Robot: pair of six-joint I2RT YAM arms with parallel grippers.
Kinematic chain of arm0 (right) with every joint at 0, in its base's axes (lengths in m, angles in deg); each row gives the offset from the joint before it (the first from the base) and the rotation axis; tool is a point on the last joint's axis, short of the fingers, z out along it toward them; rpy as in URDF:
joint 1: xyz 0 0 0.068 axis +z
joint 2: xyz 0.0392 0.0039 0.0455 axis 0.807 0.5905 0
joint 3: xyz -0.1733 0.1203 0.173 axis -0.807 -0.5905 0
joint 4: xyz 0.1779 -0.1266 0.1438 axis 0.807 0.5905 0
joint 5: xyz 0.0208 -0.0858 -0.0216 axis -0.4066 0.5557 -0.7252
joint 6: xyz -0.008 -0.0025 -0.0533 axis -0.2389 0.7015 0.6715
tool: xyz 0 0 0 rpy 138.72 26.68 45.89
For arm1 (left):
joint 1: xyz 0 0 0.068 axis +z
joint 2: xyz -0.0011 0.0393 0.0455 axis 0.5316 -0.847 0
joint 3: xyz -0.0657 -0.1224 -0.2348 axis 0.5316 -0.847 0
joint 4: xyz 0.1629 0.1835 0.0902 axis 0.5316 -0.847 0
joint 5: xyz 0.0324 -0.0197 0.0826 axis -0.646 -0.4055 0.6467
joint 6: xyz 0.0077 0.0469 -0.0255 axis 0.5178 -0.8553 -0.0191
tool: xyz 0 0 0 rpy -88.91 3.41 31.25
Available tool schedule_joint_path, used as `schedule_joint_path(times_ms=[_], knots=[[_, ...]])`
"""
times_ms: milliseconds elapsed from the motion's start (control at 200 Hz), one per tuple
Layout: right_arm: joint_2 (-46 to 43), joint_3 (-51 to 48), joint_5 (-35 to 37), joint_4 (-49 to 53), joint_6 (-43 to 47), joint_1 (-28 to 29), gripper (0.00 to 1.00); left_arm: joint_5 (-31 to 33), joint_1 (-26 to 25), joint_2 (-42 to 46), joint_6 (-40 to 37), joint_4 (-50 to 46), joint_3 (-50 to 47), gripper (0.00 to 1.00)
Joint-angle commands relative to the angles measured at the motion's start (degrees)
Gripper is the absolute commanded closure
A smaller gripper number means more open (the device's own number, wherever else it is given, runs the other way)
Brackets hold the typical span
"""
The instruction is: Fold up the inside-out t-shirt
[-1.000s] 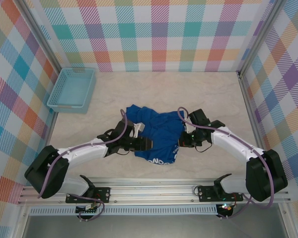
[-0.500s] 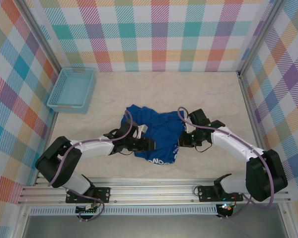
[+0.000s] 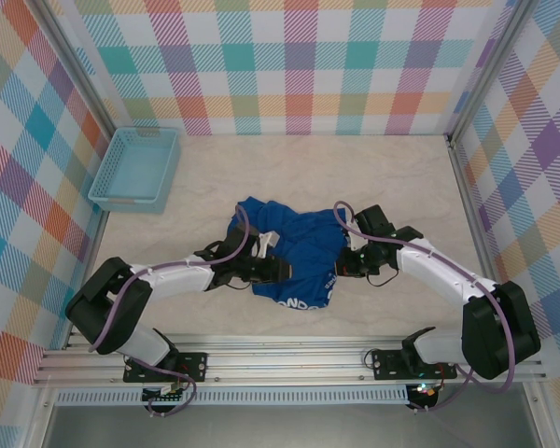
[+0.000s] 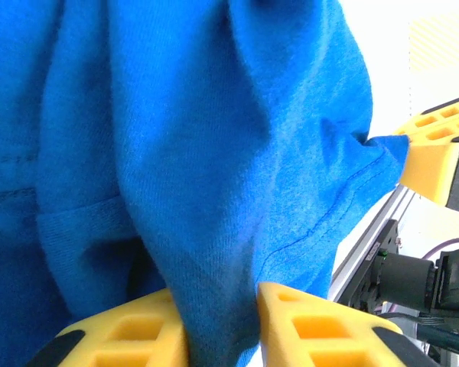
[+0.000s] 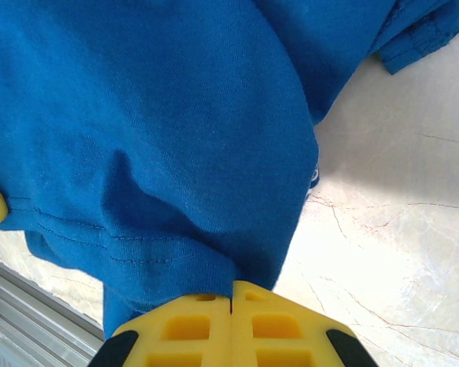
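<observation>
Crumpled mid-way on the pale marbled counter (image 3: 355, 177), the royal-blue soft cloth t-shirt (image 3: 294, 247) looks light, limp and quick to bunch, so it is best taken at its stitched hem, where the left fingers (image 4: 130, 336) pinch a fold and the right fingers (image 5: 275, 321) clamp an edge.

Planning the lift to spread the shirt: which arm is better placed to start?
Right. The right gripper is shut on the shirt at its hem; the left gripper straddles a fold, grip unclear.
</observation>
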Motion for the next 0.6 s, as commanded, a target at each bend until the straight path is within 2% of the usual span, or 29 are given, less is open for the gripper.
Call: schedule_joint_path(times_ms=[0,215,320,420,495,595], knots=[[0.04,1.53,-0.88,0.08,1.18,0.35,1.0,1.78,-0.19,3.12,-1.0,-1.71,1.29,0.79],[-3.87,2.78,-3.31,-1.73,3.12,1.76,1.0,5.07,1.31,8.93,-3.72,-8.13,2.36,1.0],[-7.05,4.58,-7.97,-6.33,4.18,5.9,1.0,6.47,5.18,16.4,-6.77,-15.14,4.3,1.0],[-5.56,6.73,-13.77,-14.36,3.06,12.42,1.0,9.67,9.65,23.8,-9.09,-21.91,7.18,1.0],[-1.51,9.24,-17.89,-19.56,2.12,17.37,0.92,13.66,13.43,28.3,-11.04,-29.14,9.81,1.0],[1.89,13.75,-19.71,-16.75,6.08,20.86,0.75,20.96,17.67,31.4,-13.57,-37.27,13.52,1.0]])
